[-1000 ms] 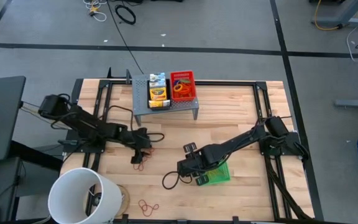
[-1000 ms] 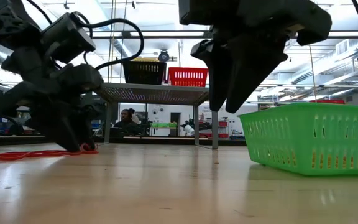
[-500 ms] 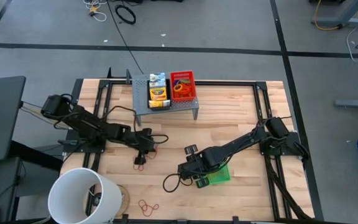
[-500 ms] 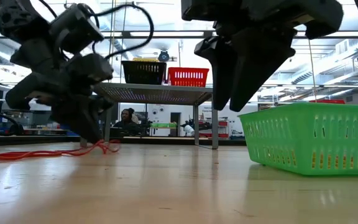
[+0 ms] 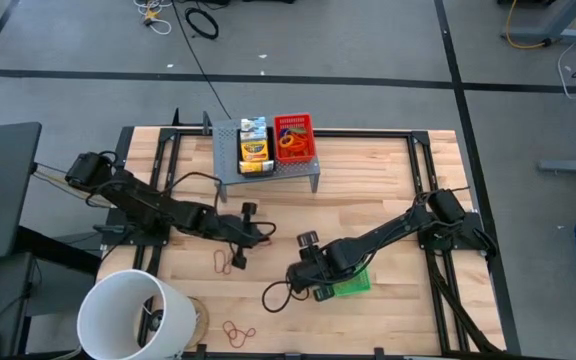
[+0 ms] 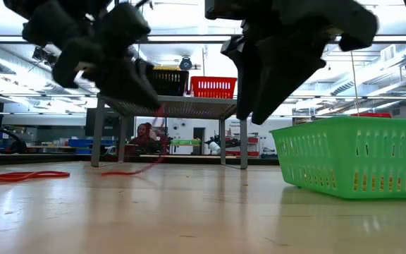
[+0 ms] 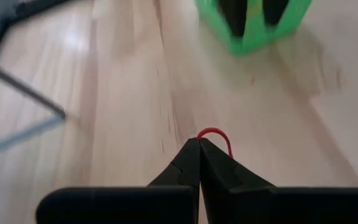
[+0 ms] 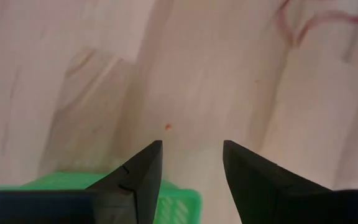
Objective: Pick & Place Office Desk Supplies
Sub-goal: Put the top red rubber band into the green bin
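Note:
My left gripper [image 5: 260, 236] hangs above the table's middle, shut on a thin red-orange rubber band [image 6: 150, 144]. Another band [image 5: 218, 263] lies flat on the wood just left of it. My right gripper [image 5: 316, 290] stands open at the left end of the green mesh tray [image 5: 351, 283], which rests on the table. In the right wrist view its fingers [image 8: 143, 171] have only bare wood between them, with the tray's rim [image 8: 166, 196] beneath. A black tray with the crayon box [image 5: 254, 150] and a red tray [image 5: 293, 137] sit on the grey riser. My left gripper pinches the rubber band between its two fingertips; a small loop of the band [image 7: 215, 133] pokes out past them. The fingers slant down toward the table's right side. The band hangs slack below them, and its lower end [image 6: 122, 171] trails on the table.
The grey perforated riser [image 5: 268, 168] stands at the far middle. A big white bucket [image 5: 133, 315] lies at the near left corner, with more rubber bands [image 5: 238, 330] on the wood beside it. Bare wood lies between the two grippers.
My left gripper has shut on a rubber band, then risen and gone toward the table's right edge. The band has come up with it, its upper part lifted and its lower end dragging on the wood. My right gripper has kept open by the green tray.

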Robot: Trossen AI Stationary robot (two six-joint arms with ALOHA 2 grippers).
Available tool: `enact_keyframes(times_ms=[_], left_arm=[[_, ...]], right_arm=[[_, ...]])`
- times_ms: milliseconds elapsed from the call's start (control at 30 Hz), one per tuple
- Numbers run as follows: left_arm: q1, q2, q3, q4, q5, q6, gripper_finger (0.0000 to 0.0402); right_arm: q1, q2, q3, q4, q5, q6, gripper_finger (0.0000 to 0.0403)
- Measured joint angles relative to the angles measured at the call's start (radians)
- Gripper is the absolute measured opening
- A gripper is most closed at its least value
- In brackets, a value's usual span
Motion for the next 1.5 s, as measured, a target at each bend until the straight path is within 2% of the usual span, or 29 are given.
enact_keyframes(times_ms=[333, 467, 833, 1133, 1200, 1267, 1400, 1500], left_arm=[[-0.001, -0.001, 0.014, 0.113, 0.063, 0.095, 0.0001], [-0.004, -0.001, 0.014, 0.115, 0.07, 0.103, 0.0001], [-0.004, -0.001, 0.014, 0.151, 0.095, 0.141, 0.0001], [-0.004, -0.002, 0.014, 0.165, 0.095, 0.147, 0.0001], [-0.004, -0.001, 0.014, 0.165, 0.103, 0.147, 0.0001], [-0.003, -0.001, 0.014, 0.166, 0.115, 0.147, 0.0001], [-0.004, -0.001, 0.014, 0.18, 0.117, 0.148, 0.0001], [-0.003, -0.001, 0.014, 0.18, 0.117, 0.148, 0.0001]], right_arm=[[-0.033, 0.0, 0.001, 0.145, 0.137, 0.0, 0.0176], [-0.059, 0.0, 0.001, 0.164, 0.143, -0.003, 0.0176], [-0.132, 0.0, 0.001, 0.296, -0.022, -0.03, 0.0176], [-0.159, 0.0, 0.001, 0.358, -0.055, 0.022, 0.0173], [-0.159, 0.0, 0.001, 0.352, -0.055, 0.022, 0.0158], [-0.159, 0.0, 0.001, 0.347, -0.055, 0.014, 0.0127], [-0.156, 0.0, 0.001, 0.325, -0.054, -0.023, 0.0024], [-0.145, 0.0, 0.001, 0.31, -0.047, -0.047, 0.001]])
